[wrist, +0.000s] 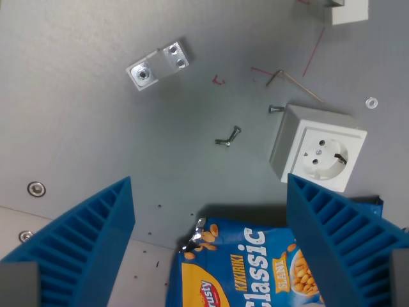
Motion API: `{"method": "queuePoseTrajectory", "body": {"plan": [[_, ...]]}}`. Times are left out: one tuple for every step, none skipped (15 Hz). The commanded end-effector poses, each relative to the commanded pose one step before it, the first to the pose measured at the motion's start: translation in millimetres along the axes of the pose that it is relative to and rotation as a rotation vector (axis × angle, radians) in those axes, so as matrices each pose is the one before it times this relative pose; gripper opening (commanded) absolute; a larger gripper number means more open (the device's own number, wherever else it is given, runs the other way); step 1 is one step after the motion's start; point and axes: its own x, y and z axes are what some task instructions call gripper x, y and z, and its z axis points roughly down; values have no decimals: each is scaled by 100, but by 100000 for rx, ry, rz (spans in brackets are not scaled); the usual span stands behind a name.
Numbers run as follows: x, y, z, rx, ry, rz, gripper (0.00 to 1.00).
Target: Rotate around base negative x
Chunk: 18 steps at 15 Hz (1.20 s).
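Showing "Classic" in white letters and a red "Hrusty" logo, a blue and yellow snack bag (246, 268) is lying at the bottom of the wrist view, with pictured peanuts on its front. The gripper (211, 252) is hanging released, its blue fingers (83, 246) spread wide on either side of the bag's top and grasping nothing. A white socket (318, 148), a metal bracket (158, 64) and loose screws (228, 137) are resting on the grey table (77, 128).

grey matte tabletop (77, 77), faint red pen marks (219, 80)
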Motion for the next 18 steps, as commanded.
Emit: {"method": "queuePoseTrajectory", "body": {"plan": [[98, -285, -212, -18045, -6990, 1728, 100], [0, 0, 0, -1241, -486, 13, 100], [0, 0, 0, -1241, -487, 12, 100], [0, 0, 0, -1241, -488, 12, 100], [0, 0, 0, -1241, -489, 11, 100], [0, 0, 0, -1240, -489, 10, 100], [0, 0, 0, -1240, -490, 9, 100], [0, 0, 0, -1240, -490, 8, 100], [0, 0, 0, -1240, -491, 8, 100], [0, 0, 0, -1240, -491, 7, 100], [0, 0, 0, -1239, -492, 6, 100], [0, 0, 0, -1239, -492, 4, 100], [0, 0, 0, -1239, -493, 3, 100], [0, 0, 0, -1239, -493, 2, 100], [0, 0, 0, -1238, -494, 0, 100], [0, 0, 0, -1238, -495, -1, 100], [0, 0, 0, -1238, -495, -1, 100], [0, 0, 0, -1238, -495, -2, 100]]}}
